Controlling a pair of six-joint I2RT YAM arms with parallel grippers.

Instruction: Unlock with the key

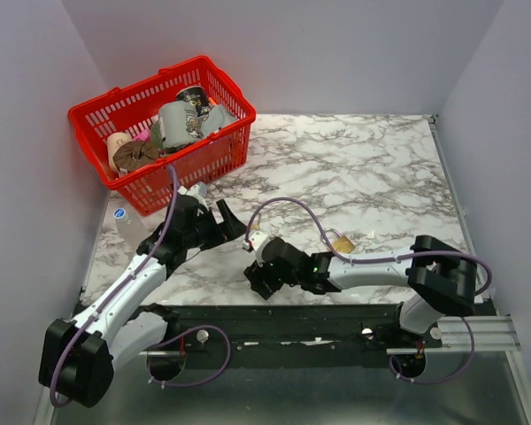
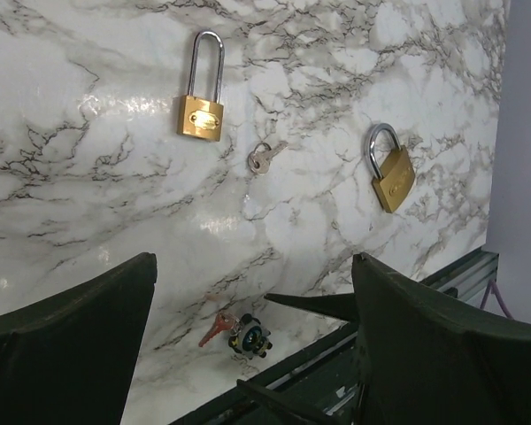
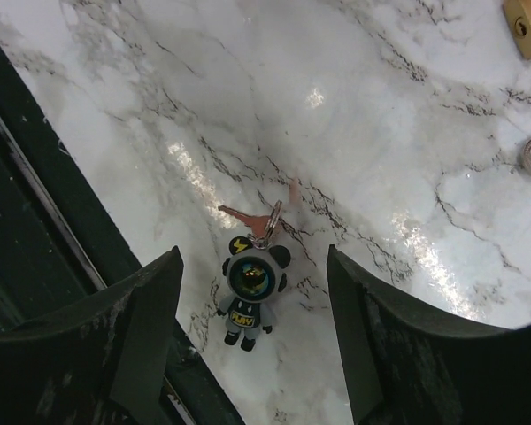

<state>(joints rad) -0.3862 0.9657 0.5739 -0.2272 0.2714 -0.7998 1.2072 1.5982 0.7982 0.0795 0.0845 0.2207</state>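
Copper-red key with a black figure charm lies on marble; left gripper and right gripper gape, empty.

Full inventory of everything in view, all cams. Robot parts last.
long-shackle padlock: 1, brass, mid table
short-shackle padlock: 1, brass, mid table, apart from the first
silver key: 1, silver, between the padlocks
reddish key: 1, ringed to the charm, at the table's near edge
figure charm: 1, black and grey, beside that key
basket: 1, red, far left corner, jumbled items inside
bottle: 1, clear with blue cap, left table edge
table: 1, white marble
left gripper: 1, black, open, empty
right gripper: 1, black, open, above the charm
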